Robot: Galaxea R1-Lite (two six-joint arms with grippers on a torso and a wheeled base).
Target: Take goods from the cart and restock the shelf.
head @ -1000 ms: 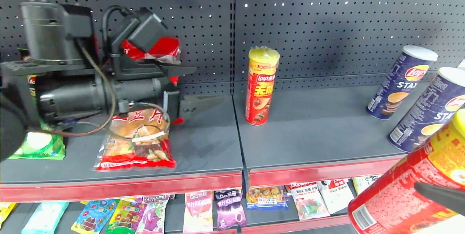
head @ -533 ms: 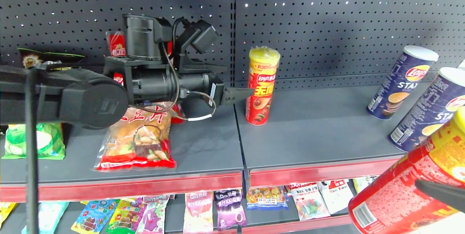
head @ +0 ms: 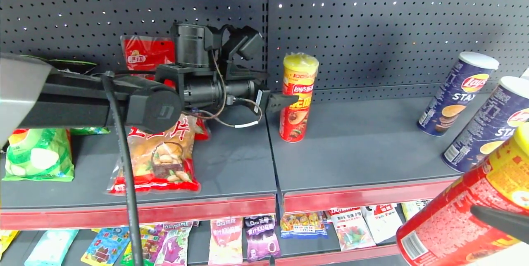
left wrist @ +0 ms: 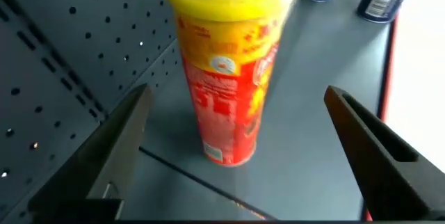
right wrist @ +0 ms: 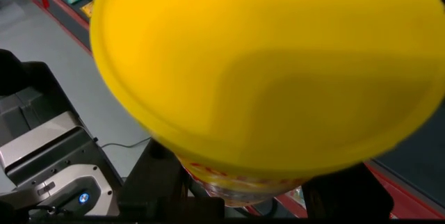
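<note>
Since the earlier frames the left arm has extended along the shelf (head: 355, 150); left claw (head: 285, 102) flanks the standing can (head: 298, 96), fingers apart, probably to shift it; the arm lies level; right claw (right wrist: 247, 196) is clamped on a second can (head: 463, 212), tilted below the shelf edge, likely awaiting room.

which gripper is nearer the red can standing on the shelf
Left. The left gripper is open right at the standing red can; the right gripper is far off, front right, holding a second red can.
</note>
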